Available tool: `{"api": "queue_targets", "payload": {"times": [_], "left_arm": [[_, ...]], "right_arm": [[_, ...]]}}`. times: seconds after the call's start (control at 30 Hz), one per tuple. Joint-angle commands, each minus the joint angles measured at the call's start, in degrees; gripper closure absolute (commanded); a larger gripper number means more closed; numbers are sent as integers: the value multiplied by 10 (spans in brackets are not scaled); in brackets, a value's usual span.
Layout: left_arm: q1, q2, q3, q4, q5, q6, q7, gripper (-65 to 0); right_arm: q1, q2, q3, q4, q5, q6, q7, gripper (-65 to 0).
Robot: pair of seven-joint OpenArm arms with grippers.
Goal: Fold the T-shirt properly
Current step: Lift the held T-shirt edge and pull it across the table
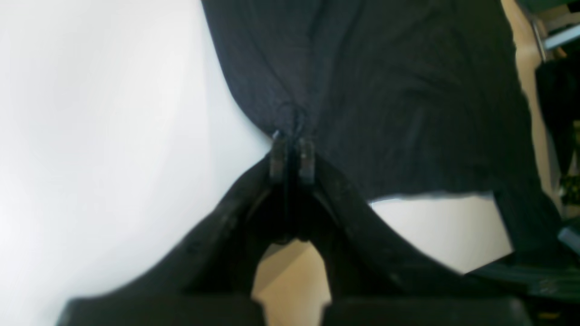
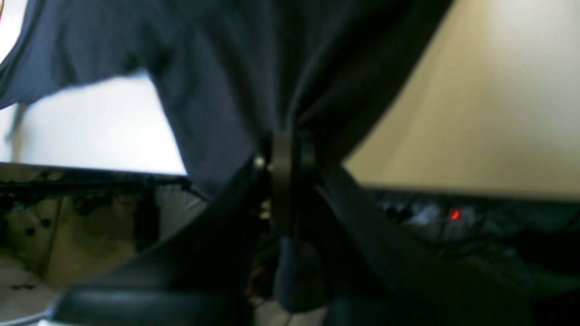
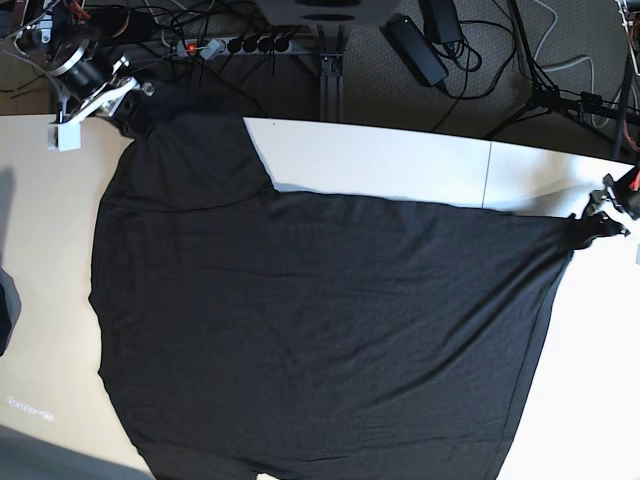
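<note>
The black T-shirt (image 3: 320, 330) lies spread across the table, plain side up, and is stretched between two far corners. My left gripper (image 3: 590, 225) is at the right edge of the base view, shut on a pinched corner of the T-shirt (image 1: 362, 90); its fingertips (image 1: 292, 136) clamp the bunched cloth. My right gripper (image 3: 135, 108) is at the far left corner, shut on the T-shirt (image 2: 253, 68), with cloth gathered between its fingers (image 2: 281, 154). No print shows.
The table (image 3: 400, 165) is white at the middle and right, tan at the left. Beyond its far edge lie a power strip (image 3: 230, 45), cables and stand legs. A dark object (image 3: 5, 300) sits at the left edge.
</note>
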Motion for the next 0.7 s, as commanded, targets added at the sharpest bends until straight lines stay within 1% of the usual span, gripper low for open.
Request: {"api": "queue_targets", "payload": {"times": [0.0, 0.13, 0.27, 0.4, 0.5, 0.57, 0.67], "left_arm": [[-11, -22, -10, 19, -15, -3, -11, 0], [-33, -43, -11, 30, -13, -3, -15, 0], [-59, -44, -11, 30, 2, -3, -28, 0], [-91, -44, -5, 23, 42, -3, -50, 0], [-120, -43, 20, 5, 75, -3, -83, 0], [-144, -40, 48, -9, 107, -3, -104, 0], [-188, -32, 96, -42, 128, -3, -119, 0]], "right_arm": [[-2, 19, 12, 19, 10, 28, 10, 0], [17, 63, 34, 49, 13, 28, 20, 0], [63, 98, 41, 51, 14, 30, 23, 0], [109, 127, 40, 51, 13, 32, 23, 0], [144, 146, 40, 43, 3, 32, 23, 0], [166, 156, 36, 30, -13, 32, 25, 0], [198, 168, 21, -2, -37, 32, 36, 0]]}}
